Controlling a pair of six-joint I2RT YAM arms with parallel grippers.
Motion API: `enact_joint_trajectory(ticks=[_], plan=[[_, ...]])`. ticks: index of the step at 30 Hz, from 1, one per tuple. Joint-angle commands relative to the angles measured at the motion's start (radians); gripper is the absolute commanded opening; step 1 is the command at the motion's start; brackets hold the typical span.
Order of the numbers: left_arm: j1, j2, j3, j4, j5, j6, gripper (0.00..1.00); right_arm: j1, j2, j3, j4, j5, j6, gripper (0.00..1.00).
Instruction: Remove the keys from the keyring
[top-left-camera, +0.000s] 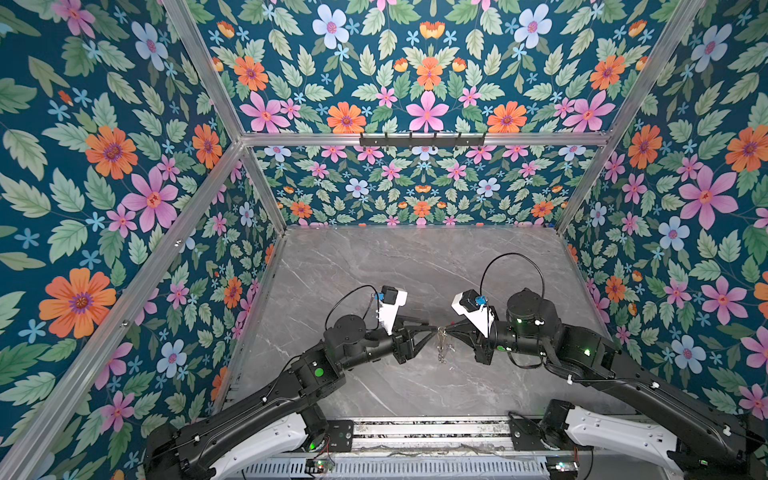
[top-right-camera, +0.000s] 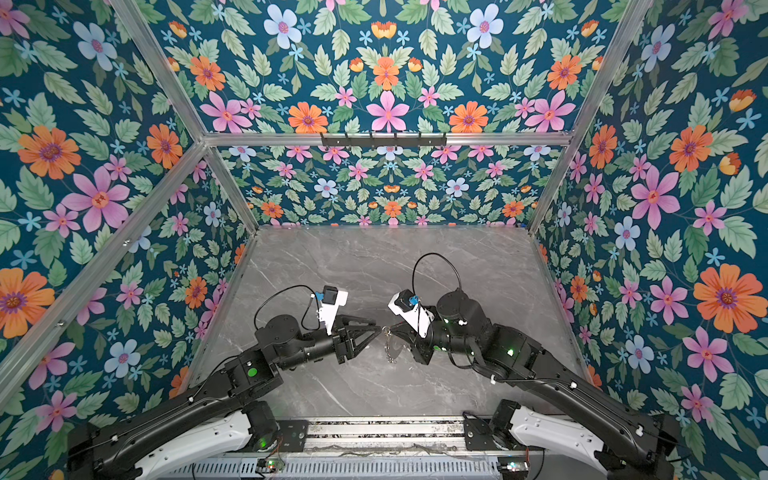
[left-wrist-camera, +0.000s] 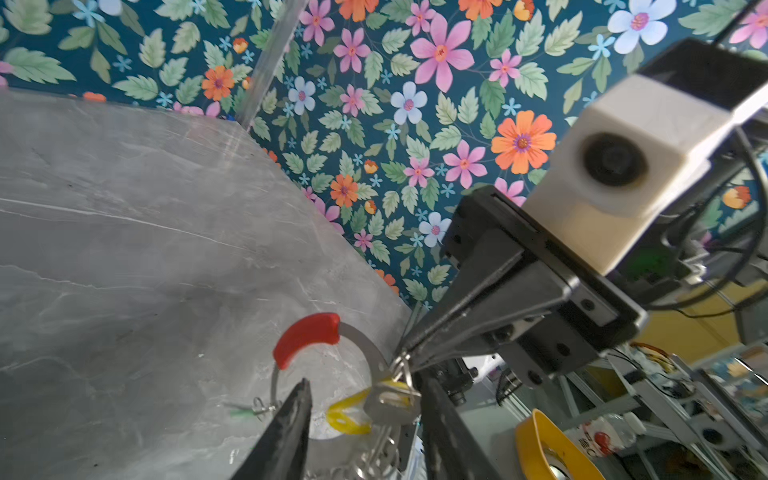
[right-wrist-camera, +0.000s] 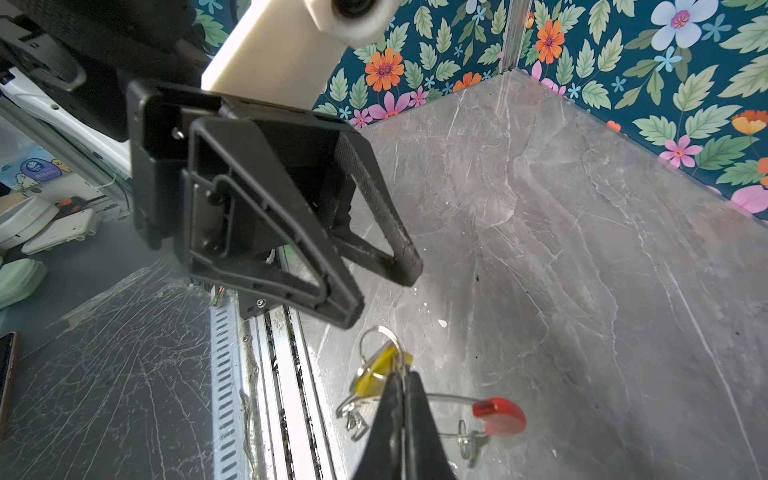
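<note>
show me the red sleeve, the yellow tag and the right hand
red sleeve (left-wrist-camera: 306, 337): left wrist view, middle of the red arc.
yellow tag (right-wrist-camera: 379, 365): right wrist view, on its flat yellow face.
right hand (right-wrist-camera: 402, 379): right wrist view, between its closed fingertips.

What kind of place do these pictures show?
Probably a robot test booth in a lab: floral-print panels on an aluminium frame enclose a grey marble-look tabletop, with two black robot arms mounted at its front edge.
</note>
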Motion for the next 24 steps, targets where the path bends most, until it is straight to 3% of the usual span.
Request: enact_joint_trajectory(ticks=[1,21,24], plan=[[0.003,0.018,0.001,0.084,0.063,-0.049,0.43,0.001,0.001,0.003,0.027,0.018,-0.010,0.00],[0.004,0.053,0.023,0.046,0.061,-0.055,0.02,0.001,0.020,0.006,0.025,0.012,-0.017,0.00],[0.004,0.051,0.019,0.049,0.064,-0.064,0.00,0.000,0.019,-0.003,0.039,0.012,-0.016,0.00]])
